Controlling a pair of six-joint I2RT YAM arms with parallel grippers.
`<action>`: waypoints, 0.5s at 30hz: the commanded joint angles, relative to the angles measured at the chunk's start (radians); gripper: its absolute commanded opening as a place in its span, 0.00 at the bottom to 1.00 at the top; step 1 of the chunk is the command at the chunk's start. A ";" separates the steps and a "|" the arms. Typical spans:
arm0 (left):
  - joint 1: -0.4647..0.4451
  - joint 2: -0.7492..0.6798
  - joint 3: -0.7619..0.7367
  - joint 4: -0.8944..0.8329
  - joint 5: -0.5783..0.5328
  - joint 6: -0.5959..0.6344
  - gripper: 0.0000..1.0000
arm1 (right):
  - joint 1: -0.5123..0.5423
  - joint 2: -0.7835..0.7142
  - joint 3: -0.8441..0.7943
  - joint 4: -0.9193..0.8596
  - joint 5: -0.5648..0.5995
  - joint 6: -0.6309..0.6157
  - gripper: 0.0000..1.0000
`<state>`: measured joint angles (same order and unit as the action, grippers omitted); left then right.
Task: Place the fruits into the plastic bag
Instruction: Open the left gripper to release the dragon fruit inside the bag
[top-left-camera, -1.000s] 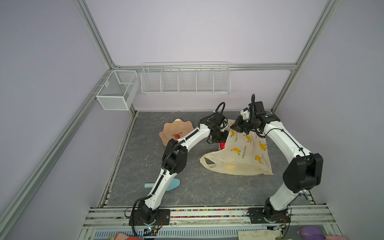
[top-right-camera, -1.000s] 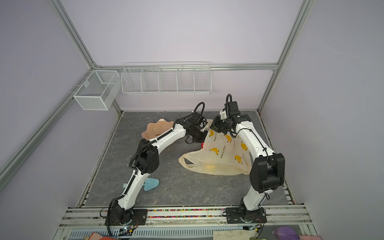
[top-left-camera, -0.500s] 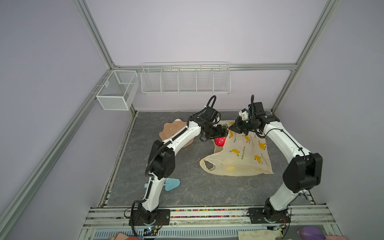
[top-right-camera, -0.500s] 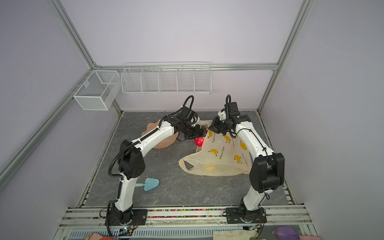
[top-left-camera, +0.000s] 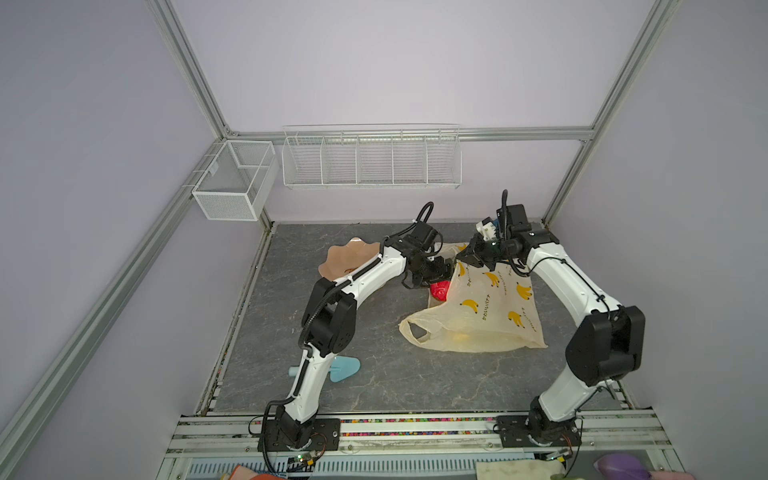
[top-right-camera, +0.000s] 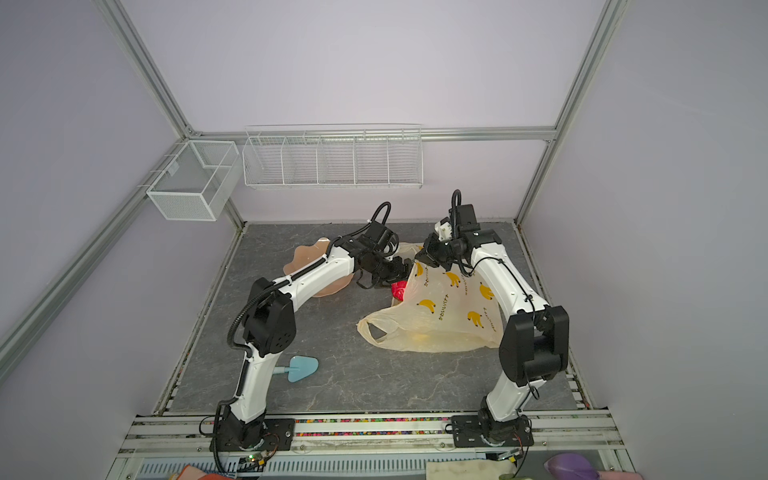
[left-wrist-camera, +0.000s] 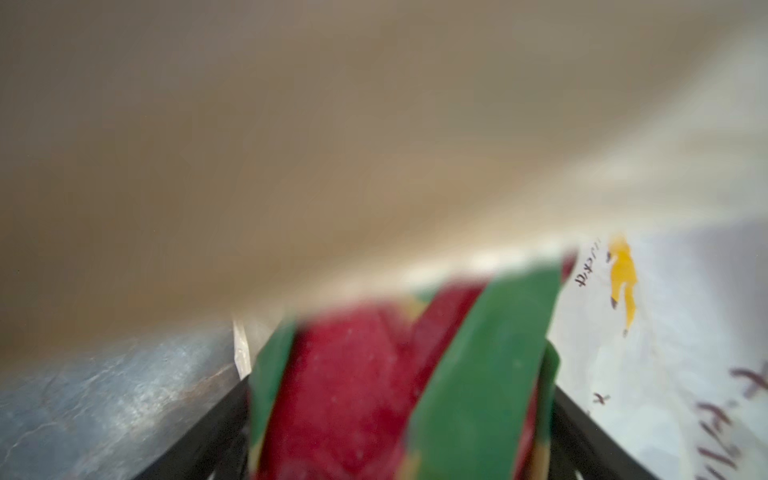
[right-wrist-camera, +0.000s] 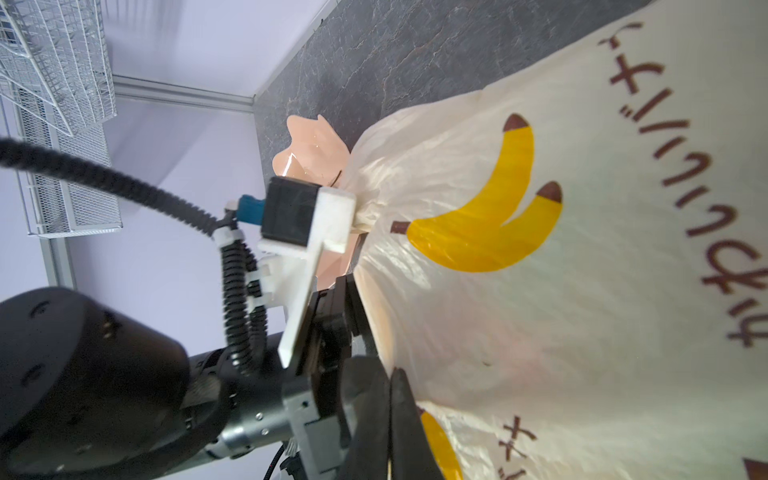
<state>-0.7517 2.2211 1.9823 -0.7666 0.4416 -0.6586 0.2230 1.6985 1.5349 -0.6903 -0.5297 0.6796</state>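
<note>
The left gripper (top-left-camera: 437, 279) has its jaws clamped around a glossy red dragon fruit with green scales (left-wrist-camera: 386, 374), right at the mouth of the thin, translucent cream plastic bag printed with yellow bananas (top-left-camera: 478, 320). The right gripper (top-left-camera: 466, 254), jaws pressed together on the bag's upper edge, holds that side up. The opening looks narrow to me. If the film slips from that pinch or sags, the fruit could catch the bag's rim and drop outside it.
</note>
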 joint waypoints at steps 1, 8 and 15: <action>-0.027 0.047 0.084 0.051 0.008 -0.021 0.28 | -0.002 0.009 -0.008 0.015 -0.029 -0.016 0.07; -0.042 0.142 0.167 0.090 -0.024 -0.104 0.45 | -0.007 0.012 -0.023 0.045 -0.046 0.006 0.07; -0.054 0.179 0.243 0.011 -0.064 -0.126 0.85 | -0.011 0.005 -0.039 0.064 -0.050 0.014 0.07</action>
<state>-0.7998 2.4092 2.1750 -0.7433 0.3950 -0.7532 0.2199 1.6985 1.5154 -0.6479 -0.5556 0.6842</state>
